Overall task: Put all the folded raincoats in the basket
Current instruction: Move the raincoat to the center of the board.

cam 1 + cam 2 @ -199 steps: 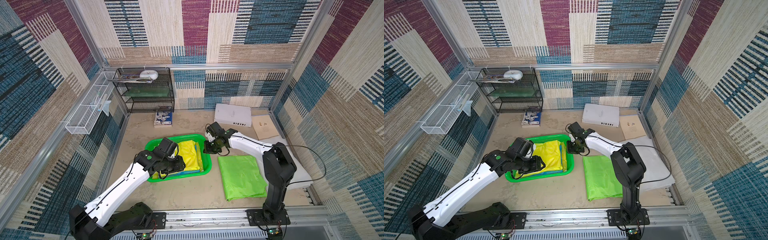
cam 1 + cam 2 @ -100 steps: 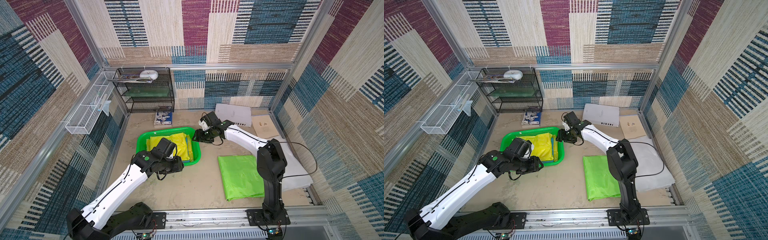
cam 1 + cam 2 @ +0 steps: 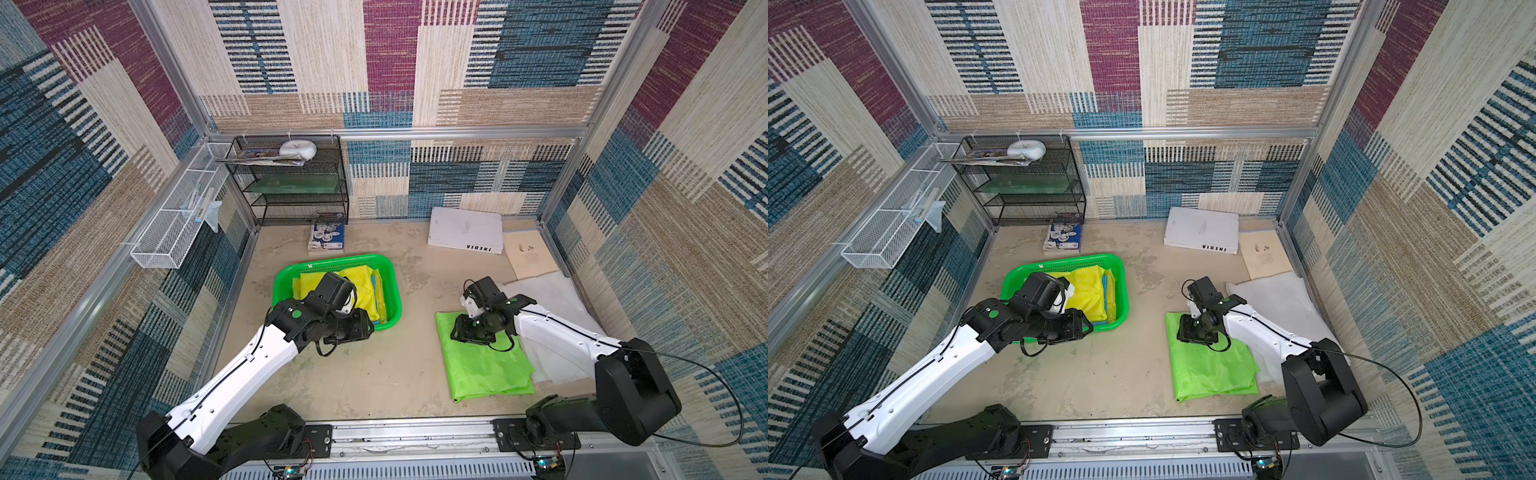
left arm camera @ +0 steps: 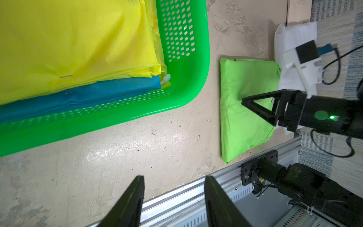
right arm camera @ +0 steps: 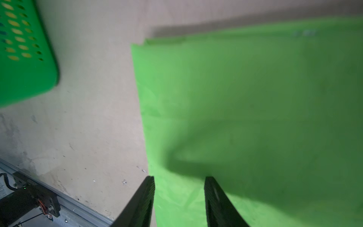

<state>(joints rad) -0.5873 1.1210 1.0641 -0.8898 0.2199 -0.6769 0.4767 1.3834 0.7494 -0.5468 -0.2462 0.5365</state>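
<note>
Lime folded raincoat (image 5: pixel 255 98) beneath right claw (image 5: pixel 179 178)

Looking round at woven patchwork walls (image 3: pixel 390 62): blocks of blue, maroon and beige, held by aluminium posts (image 3: pixel 174 70). Down to a beige floor (image 3: pixel 374 374), scuffed, speckled, evenly lit. Back corner: black mesh shelf rack (image 3: pixel 303 214) standing against the wall. Just beside it, white wire tray (image 3: pixel 178 224) hung on the side wall. Along the near edge, a metal rail (image 3: pixel 415 432).
</note>
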